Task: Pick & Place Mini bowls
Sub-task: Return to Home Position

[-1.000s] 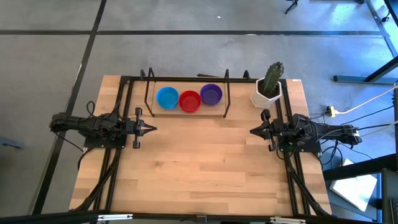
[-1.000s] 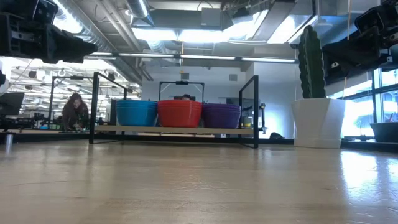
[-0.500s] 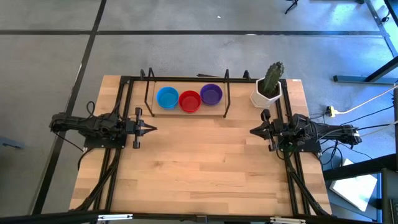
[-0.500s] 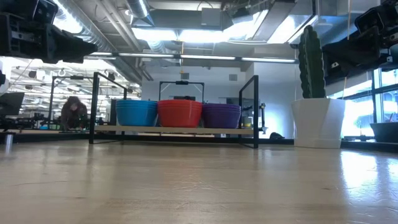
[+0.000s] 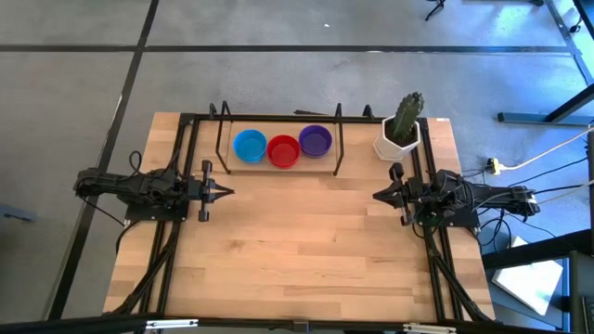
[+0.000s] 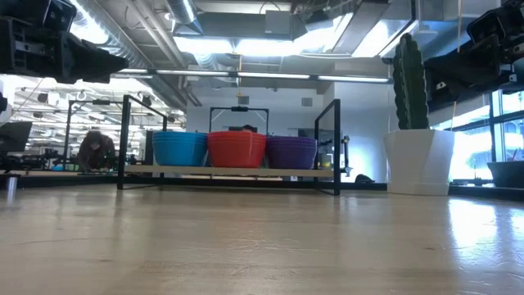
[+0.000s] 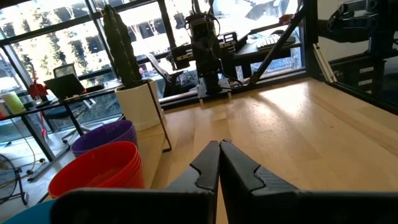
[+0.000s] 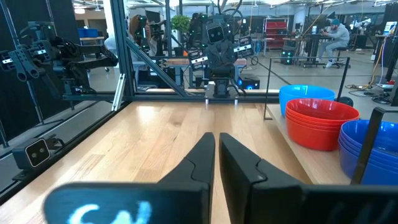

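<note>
Progress: the sorting looks finished; every mini bowl in view sits in one of three stacks on the shelf (image 5: 278,172); no bowl lies loose on the counter (image 5: 306,250); neither gripper carries one

Stacks: blue stack (image 5: 250,146), red stack (image 5: 283,150) and purple stack (image 5: 316,141) stand side by side in one row, touching or nearly so; the low view shows each as several nested bowls, the exact count not readable

Shelf place: near the middle of the counter's far edge; a black wire frame with a wooden board

Left arm: the left gripper (image 5: 227,192) hangs above the counter near its left edge, about midway along that edge, pointing toward the right edge; its fingers are clenched together with nothing between them

Right arm: the right gripper (image 5: 378,197) hangs near the right edge, facing the left one across the bare middle; fingers likewise clenched, nothing held

Bowls against grippers: the stacks lie well apart from both, toward the far edge and between the two; blue stack nearest the left gripper, purple stack nearest the right gripper

Left to do: by my judgement only parking the arms; both look folded back over their bases; no further pick is apparent

Bystander: the white pot (image 5: 397,139) with its cactus stands at the far right corner, near the right arm
</note>
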Controlling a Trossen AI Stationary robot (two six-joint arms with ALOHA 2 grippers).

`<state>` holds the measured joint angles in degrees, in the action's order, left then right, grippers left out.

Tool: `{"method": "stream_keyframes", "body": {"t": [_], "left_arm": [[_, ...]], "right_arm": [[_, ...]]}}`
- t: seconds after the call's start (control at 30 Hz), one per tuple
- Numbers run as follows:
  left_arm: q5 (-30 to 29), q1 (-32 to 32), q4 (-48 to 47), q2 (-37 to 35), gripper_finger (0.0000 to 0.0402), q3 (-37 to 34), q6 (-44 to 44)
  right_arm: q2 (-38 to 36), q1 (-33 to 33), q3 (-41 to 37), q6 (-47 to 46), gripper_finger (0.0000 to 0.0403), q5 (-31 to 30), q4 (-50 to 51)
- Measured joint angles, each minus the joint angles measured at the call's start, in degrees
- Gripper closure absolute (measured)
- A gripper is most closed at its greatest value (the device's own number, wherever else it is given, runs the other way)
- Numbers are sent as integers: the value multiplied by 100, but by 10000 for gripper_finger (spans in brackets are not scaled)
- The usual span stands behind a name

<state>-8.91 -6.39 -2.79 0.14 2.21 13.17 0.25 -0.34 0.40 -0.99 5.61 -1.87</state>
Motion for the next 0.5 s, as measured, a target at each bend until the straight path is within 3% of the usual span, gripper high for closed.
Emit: {"method": "stream_keyframes", "body": {"t": [0.5], "left_arm": [[0,2,0,0,395,-2,0]], "right_arm": [[0,-2,0,0,377,2,2]]}}
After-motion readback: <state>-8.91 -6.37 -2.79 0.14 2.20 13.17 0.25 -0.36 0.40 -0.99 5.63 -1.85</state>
